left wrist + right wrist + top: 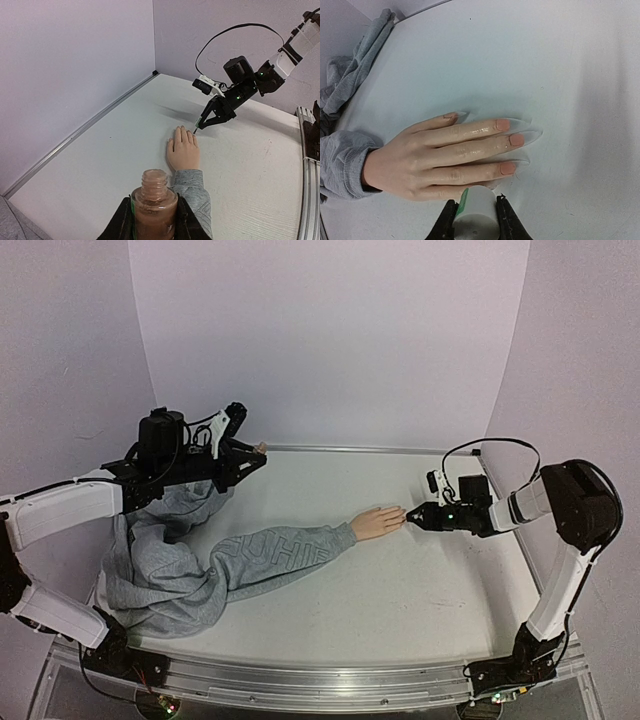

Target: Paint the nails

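The peach mannequin hand (378, 522) lies flat on the table, coming out of a grey sweatshirt sleeve (290, 552). Its nails (517, 139) show in the right wrist view; three long fingers carry orange-pink polish under clear tips. My right gripper (476, 216) is shut on a white brush cap (477, 207), right over the lowest finger, whose nail is hidden. From the left wrist view the thin brush (194, 130) touches down at the fingertips. My left gripper (154, 212) is shut on an open bottle (154, 200) of brownish polish, held up at the back left (245, 453).
The bulk of the grey sweatshirt (165, 575) is heaped at the left, under my left arm. White walls close the table at the back and sides, with a metal rail (300, 685) along the near edge. A black cable (225, 37) loops above my right wrist.
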